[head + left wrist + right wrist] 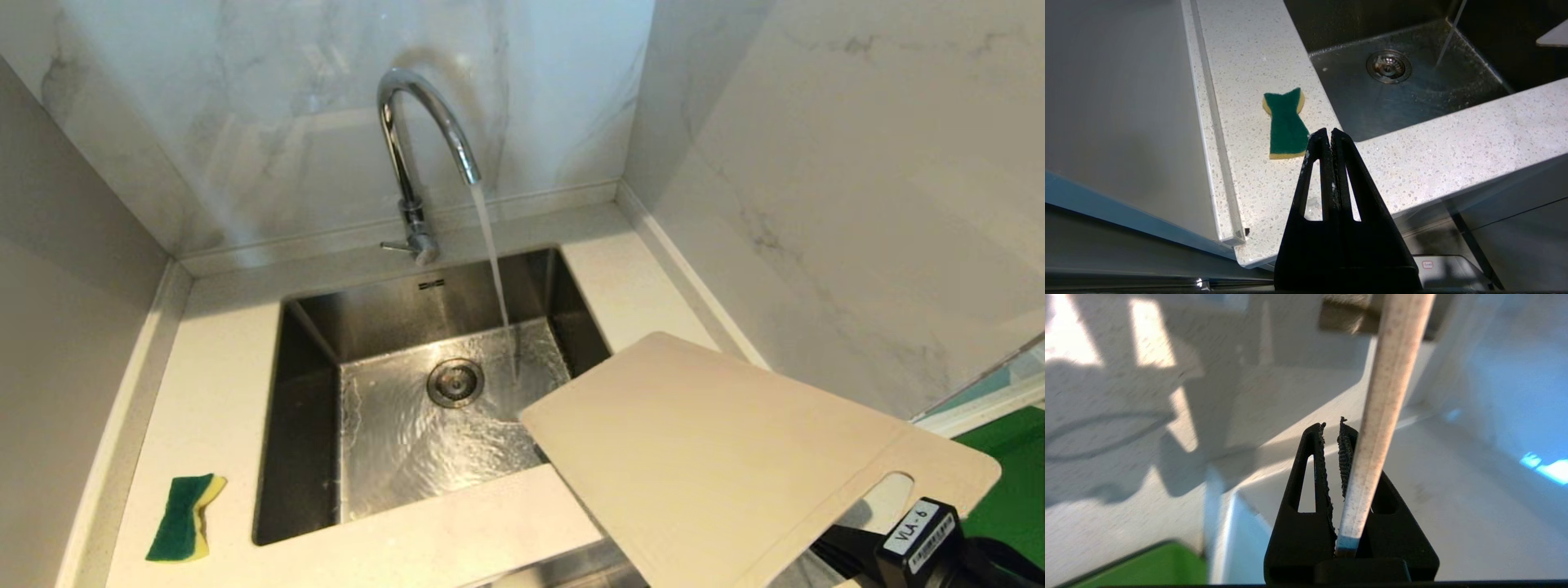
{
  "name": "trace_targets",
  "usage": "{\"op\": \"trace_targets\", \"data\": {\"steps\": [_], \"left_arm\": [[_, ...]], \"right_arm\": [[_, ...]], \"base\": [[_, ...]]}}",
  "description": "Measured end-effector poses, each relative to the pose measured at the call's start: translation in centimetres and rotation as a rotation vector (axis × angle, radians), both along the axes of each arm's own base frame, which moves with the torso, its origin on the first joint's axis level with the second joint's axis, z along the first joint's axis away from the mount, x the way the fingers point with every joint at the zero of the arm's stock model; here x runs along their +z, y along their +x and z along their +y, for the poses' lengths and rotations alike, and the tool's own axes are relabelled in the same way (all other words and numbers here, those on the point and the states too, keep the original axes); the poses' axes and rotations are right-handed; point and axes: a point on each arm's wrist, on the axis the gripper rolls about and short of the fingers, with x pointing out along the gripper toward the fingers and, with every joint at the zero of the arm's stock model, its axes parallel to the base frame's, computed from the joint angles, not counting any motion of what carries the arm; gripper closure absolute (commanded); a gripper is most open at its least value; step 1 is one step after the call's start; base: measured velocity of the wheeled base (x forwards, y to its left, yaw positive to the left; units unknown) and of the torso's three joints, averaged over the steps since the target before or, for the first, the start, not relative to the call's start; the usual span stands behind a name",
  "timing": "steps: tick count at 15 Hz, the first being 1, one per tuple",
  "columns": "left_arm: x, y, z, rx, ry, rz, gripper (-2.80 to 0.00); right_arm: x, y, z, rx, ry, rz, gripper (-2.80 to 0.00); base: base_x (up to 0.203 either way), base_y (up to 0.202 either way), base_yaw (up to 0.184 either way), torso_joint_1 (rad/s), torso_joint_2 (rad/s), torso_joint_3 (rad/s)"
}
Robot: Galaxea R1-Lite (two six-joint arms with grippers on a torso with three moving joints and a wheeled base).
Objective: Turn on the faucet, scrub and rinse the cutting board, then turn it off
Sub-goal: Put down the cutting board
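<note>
The chrome faucet [404,163] stands behind the sink, its lever [396,245] pointing left. A stream of water [494,261] falls from it into the basin. The cream cutting board [735,457] is off the counter and tilted, its far corner over the sink's front right corner, clear of the stream. My right gripper [1331,426] is shut on the board's edge [1384,396] near the handle slot [886,494]; only the wrist [918,543] and part of the fingers show in the head view. My left gripper [1329,131] is shut and empty, parked above the counter's front edge.
A green and yellow sponge [184,518] lies on the counter left of the steel sink [310,425]. The basin floor is wet around the drain [455,381]. Marble walls close in behind and on the right. A green mat [1012,482] lies at the far right.
</note>
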Motion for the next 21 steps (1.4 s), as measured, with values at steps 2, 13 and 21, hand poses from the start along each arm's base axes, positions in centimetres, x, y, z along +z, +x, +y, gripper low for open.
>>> {"op": "trace_targets", "data": {"steps": [2, 13, 21], "left_arm": [[0.0, 0.0, 0.0, 0.000, -0.001, 0.000, 0.00], [0.0, 0.0, 0.0, 0.001, 0.000, 0.001, 0.00], [0.0, 0.0, 0.0, 0.000, 0.000, 0.001, 0.00]], "right_arm": [[-0.1, 0.2, 0.0, -0.039, -0.020, 0.001, 0.00], [-3.1, 0.3, -0.8, -0.258, 0.045, 0.154, 0.00], [-5.2, 0.1, -0.8, -0.274, 0.014, 0.265, 0.00]], "base": [[0.000, 0.000, 0.000, 0.000, 0.00, 0.000], [0.000, 0.000, 0.000, 0.000, 0.00, 0.000], [0.000, 0.000, 0.000, 0.000, 0.00, 0.000]]}}
